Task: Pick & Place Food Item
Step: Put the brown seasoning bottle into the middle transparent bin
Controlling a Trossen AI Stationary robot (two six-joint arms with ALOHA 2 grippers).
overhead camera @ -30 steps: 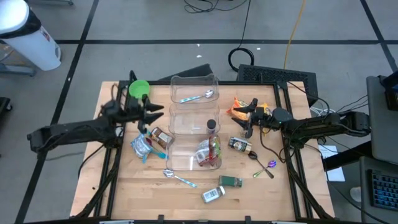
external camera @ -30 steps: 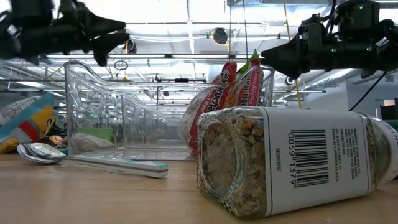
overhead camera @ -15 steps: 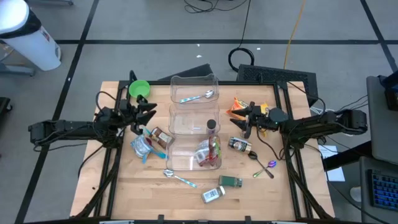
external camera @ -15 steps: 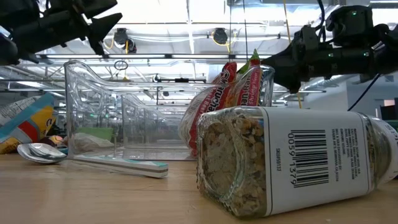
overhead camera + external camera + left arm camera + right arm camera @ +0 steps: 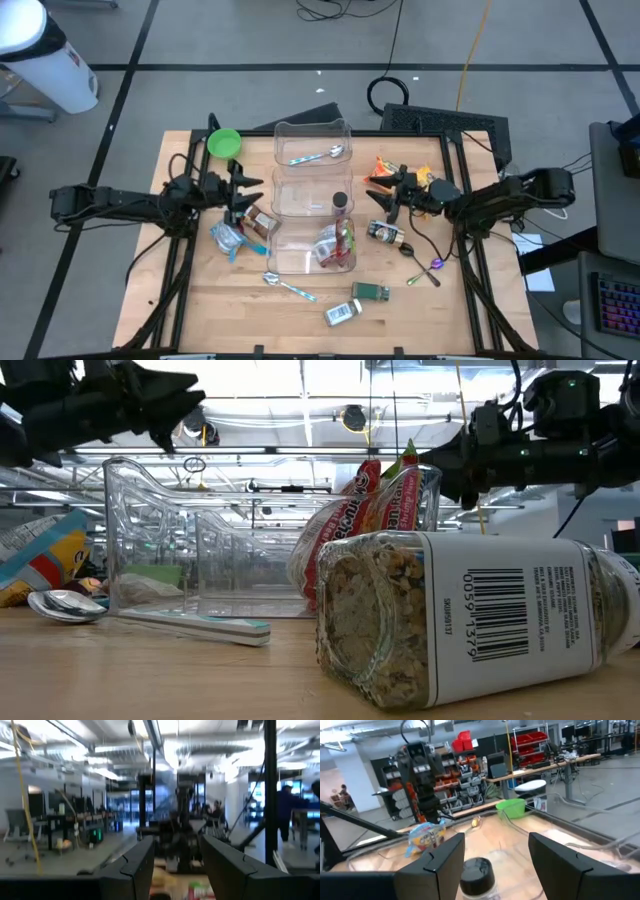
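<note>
A clear three-compartment organizer [image 5: 310,195] stands mid-table. It holds a spoon [image 5: 320,155] in the far bin, a dark-capped bottle [image 5: 341,203] in the middle bin and a red snack bag [image 5: 335,245] in the near bin. My left gripper [image 5: 245,190] hovers open just left of the organizer, above a brown packet [image 5: 258,220] and a blue snack bag [image 5: 228,238]. My right gripper [image 5: 385,195] hovers open just right of it, between an orange snack bag [image 5: 383,172] and a lying jar [image 5: 385,233]. Both wrist views show nothing between the fingers.
A green bowl [image 5: 224,142] sits at the far left corner. Near the front edge lie a spoon [image 5: 290,288], a green packet [image 5: 372,291] and a spice jar [image 5: 343,312], which fills the low view [image 5: 470,625]. A purple spoon [image 5: 430,268] lies at the right.
Both grippers have kept about their height and rolled about their own axes, and both stay open. The left one has drifted toward the near edge beside the organizer. The right one has edged toward the organizer's right wall. No object has moved.
</note>
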